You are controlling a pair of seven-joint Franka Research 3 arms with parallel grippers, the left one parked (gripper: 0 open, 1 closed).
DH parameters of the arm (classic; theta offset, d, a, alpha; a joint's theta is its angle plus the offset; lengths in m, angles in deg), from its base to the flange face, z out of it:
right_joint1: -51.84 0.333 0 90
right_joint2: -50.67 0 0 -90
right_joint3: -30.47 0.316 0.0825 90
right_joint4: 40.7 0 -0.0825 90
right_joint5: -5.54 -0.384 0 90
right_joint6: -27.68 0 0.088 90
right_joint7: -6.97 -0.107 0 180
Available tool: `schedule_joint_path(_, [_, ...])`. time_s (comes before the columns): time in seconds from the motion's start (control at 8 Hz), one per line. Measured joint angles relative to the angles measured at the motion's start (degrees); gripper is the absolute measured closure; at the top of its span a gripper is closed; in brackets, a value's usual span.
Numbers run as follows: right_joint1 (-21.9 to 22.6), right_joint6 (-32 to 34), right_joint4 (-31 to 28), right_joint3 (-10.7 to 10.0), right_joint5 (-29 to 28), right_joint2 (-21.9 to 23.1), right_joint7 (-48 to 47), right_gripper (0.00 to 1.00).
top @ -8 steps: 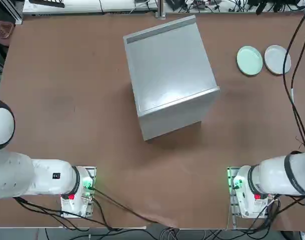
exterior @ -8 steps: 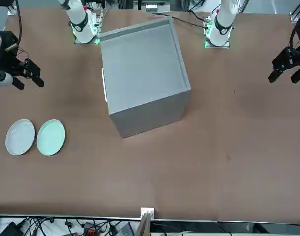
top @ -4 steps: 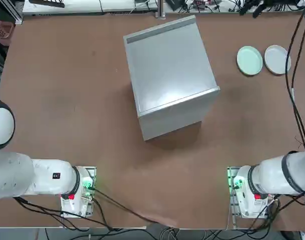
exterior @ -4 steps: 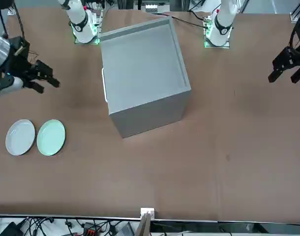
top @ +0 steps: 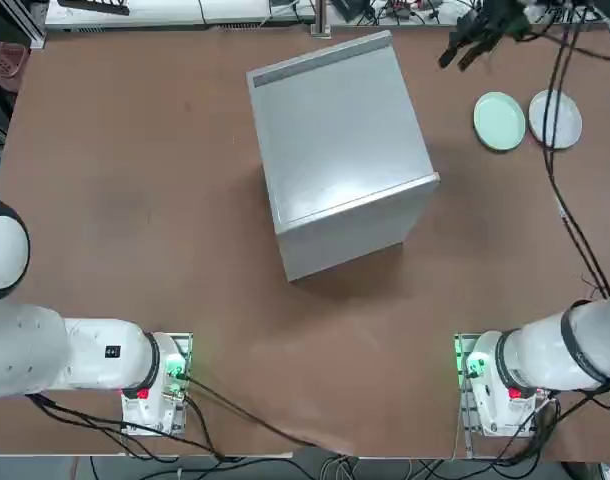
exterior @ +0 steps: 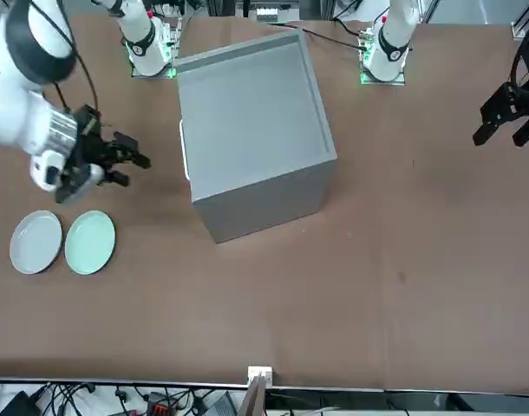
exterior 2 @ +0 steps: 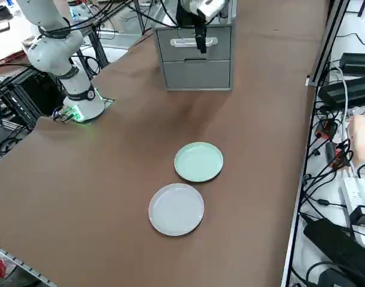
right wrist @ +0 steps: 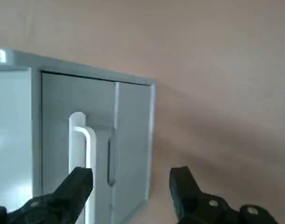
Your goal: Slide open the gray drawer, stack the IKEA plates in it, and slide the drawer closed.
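We see a brown surface [top: 135,200]; the gray drawer [top: 335,150] sits shut at center, IKEA plates [top: 500,121] at 2 o'clock, our right hand [exterior: 130,160], fingers apart, between them.

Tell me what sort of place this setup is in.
Most likely a robotics lab. Two arms are bolted to a bare brown table, and cables and power strips crowd its edges. The right gripper is open beside the matte gray box-shaped drawer cabinet, facing its white handle.
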Motion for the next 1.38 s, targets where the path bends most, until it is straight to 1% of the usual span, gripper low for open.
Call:
schedule_joint_path(0.25, [3.3, -3.9, -2.8, 0.1, -3.4, -0.8, 0.4, 0.00])
schedule_joint_path(0.38, [4.4, -4.4, -3.8, 0.1, -4.0, -1.1, 0.4, 0.00])
schedule_joint_path(0.75, [5.2, -4.4, -6.5, 0.1, -7.1, -1.6, 0.5, 0.00])
schedule_joint_path(1.0, [5.6, -4.4, -7.3, 0.1, -9.2, -2.9, 0.6, 0.00])
schedule_joint_path(1.38, [6.3, -4.6, -7.6, 0.1, -10.0, -3.8, 0.8, 0.00])
